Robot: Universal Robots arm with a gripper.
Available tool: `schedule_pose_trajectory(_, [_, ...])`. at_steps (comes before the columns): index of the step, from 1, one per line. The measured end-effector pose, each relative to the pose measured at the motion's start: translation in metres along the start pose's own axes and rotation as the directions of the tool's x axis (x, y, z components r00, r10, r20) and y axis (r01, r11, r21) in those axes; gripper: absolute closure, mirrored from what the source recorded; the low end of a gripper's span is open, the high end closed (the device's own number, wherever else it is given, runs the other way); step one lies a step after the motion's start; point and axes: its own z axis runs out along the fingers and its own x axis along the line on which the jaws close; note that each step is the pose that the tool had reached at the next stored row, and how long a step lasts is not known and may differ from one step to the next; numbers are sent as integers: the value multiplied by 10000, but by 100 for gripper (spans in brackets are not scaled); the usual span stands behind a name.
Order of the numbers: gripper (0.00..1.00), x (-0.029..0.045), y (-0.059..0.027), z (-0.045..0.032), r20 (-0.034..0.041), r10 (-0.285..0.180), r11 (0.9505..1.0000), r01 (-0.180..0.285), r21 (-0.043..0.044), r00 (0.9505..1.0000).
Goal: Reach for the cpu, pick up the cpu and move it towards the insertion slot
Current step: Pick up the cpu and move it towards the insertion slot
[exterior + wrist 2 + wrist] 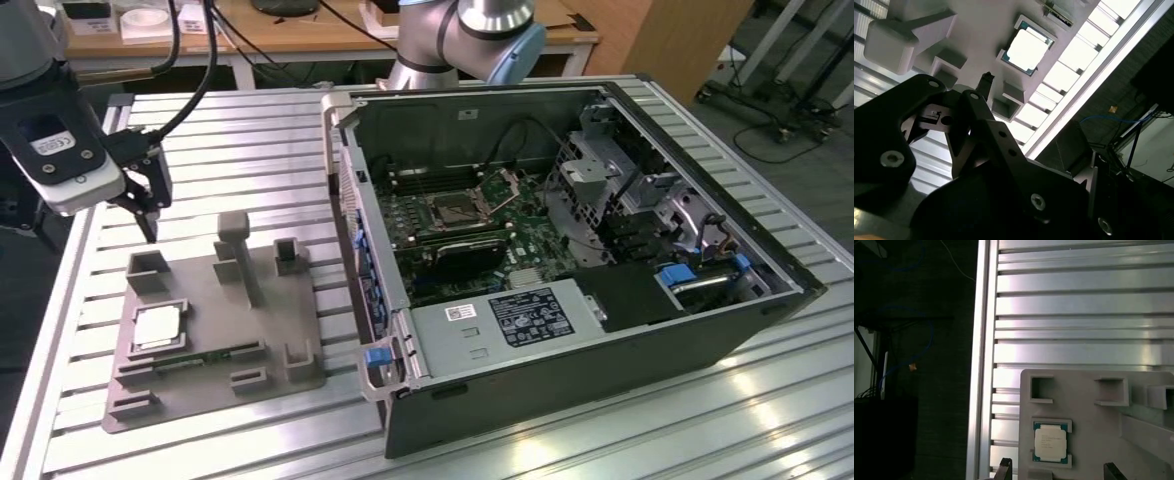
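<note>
The cpu is a small silvery square with a thin rim, lying flat in a recess at the exterior view's left side of the grey fixture plate. Both wrist views show the cpu from above. My gripper hangs above the plate's far left corner, apart from the chip. Its dark fingertips stand wide apart with nothing between them, so it is open. The insertion slot, a shiny square frame with a dark centre, sits on the motherboard inside the open computer case.
Upright blocks rise from the fixture plate near the gripper. The slatted aluminium table carries everything; its left edge drops to a dark floor. A second arm's base stands behind the case. Cables and drive cages crowd the case's right half.
</note>
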Motion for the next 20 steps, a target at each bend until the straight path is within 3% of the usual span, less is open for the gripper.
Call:
schedule_pose_trajectory(13, [22,3,-150,86,3,1,10000,-1,-8,10000])
schedule_pose_trajectory(20, [22,3,-153,91,1,2,10000,-2,-7,10000])
